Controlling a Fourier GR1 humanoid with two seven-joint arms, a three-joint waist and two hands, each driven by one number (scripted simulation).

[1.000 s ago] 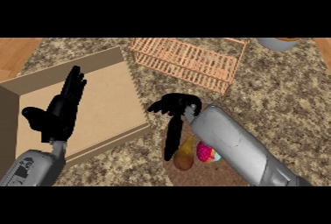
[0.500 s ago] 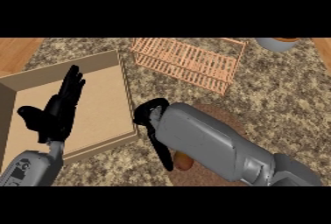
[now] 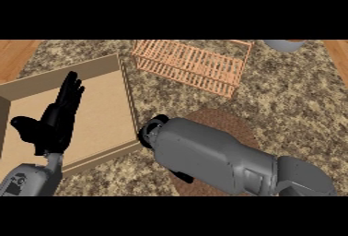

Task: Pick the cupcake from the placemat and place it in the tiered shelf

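right hand point(image 3: 151, 132) at left edge of placemat point(image 3: 234, 122), likely after the hidden cupcake, grip can't tell; left hand point(image 3: 58, 119) straight-fingered, parked farther left.

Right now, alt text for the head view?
The right forearm lies across the brown placemat, no cupcake visible. The left hand rests open over the tan tray at left; the orange tiered shelf lies beyond.

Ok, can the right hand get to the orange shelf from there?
Probably yes. Only open counter lies between the right hand and the tiered shelf, with nothing standing in the way.
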